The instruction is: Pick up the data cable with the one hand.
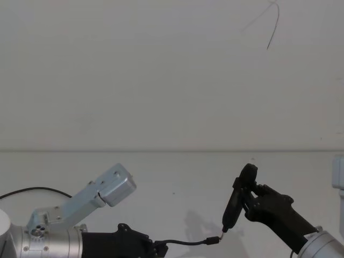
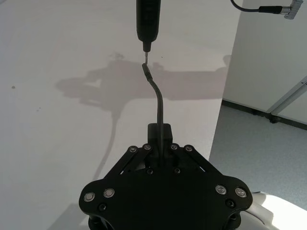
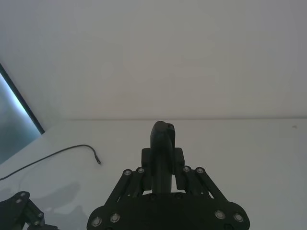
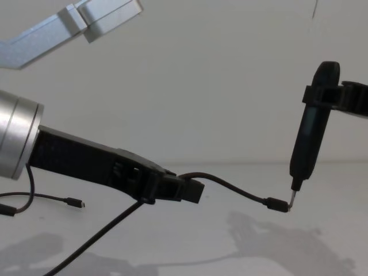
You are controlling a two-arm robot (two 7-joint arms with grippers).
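Pen tool (image 4: pixel 310 135) blocks the right; table (image 4: pixel 190 253) below seems open

White table (image 4: pixel 184 253) across the lower frame, pale wall (image 1: pixel 161 70) above; thin black wire (image 4: pixel 54 198) lies at lower left of the chest view

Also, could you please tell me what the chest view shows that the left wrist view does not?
Chest view: a spare thin cable lying on the table at the robot's left, and the right tool clamping the black pen. Left wrist view: a silver barrel connector and grey floor beyond the table edge. Both: the left tool gripping the data cable, whose plug meets the pen's metal tip.
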